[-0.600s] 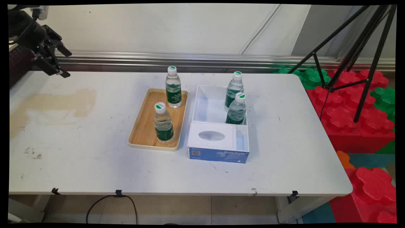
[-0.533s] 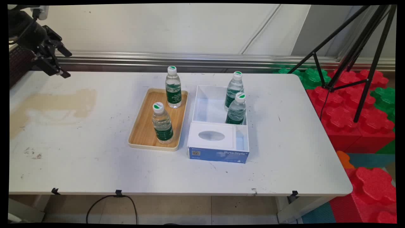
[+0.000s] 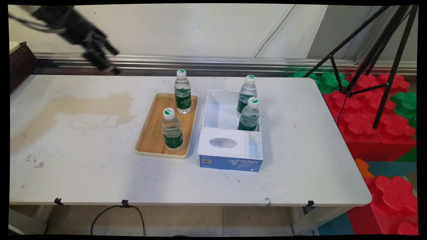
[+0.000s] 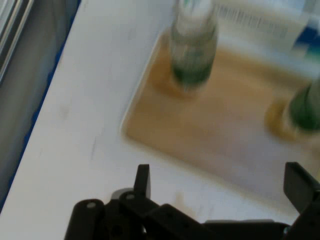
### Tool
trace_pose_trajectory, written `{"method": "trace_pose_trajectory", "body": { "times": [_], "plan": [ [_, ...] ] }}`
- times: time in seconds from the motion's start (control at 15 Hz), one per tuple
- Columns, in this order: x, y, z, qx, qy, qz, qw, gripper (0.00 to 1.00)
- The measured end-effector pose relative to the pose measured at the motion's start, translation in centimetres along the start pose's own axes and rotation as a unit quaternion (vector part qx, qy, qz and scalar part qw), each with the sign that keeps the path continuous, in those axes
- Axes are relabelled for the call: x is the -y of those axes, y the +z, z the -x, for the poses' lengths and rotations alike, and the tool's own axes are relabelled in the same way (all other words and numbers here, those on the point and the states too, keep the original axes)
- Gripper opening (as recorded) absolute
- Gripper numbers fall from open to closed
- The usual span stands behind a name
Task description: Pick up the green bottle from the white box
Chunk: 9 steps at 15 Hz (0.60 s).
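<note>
Here the claw hung wide open and empty above the surface; ahead and below it lay the wooden tray with two bottles, the nearer bottle upright.

Two bottles stand on the tray (left of the box, which holds two more).

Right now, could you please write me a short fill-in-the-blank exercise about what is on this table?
1. The tray holds ____ bottles.
2. The gripper hangs above the table's far ____ part, holding nothing.
3. The box stands to the ____ of the tray in the main view.
4. The gripper's fingers are ____.

Missing words: two; left; right; open
</note>
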Motion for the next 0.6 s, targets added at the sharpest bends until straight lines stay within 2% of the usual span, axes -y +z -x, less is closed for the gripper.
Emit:
{"method": "trace_pose_trajectory", "body": {
  "times": [0.2,0.47,0.6],
  "plan": [
    [-0.4,2.0,-5.4,-0.046,-0.013,0.023,0.9986,1.0],
    [0.6,4.7,-10.1,-0.075,0.002,0.05,0.9959,1.0],
    [1.9,6.7,-12.1,-0.087,0.013,0.069,0.9937,1.0]
  ]
}}
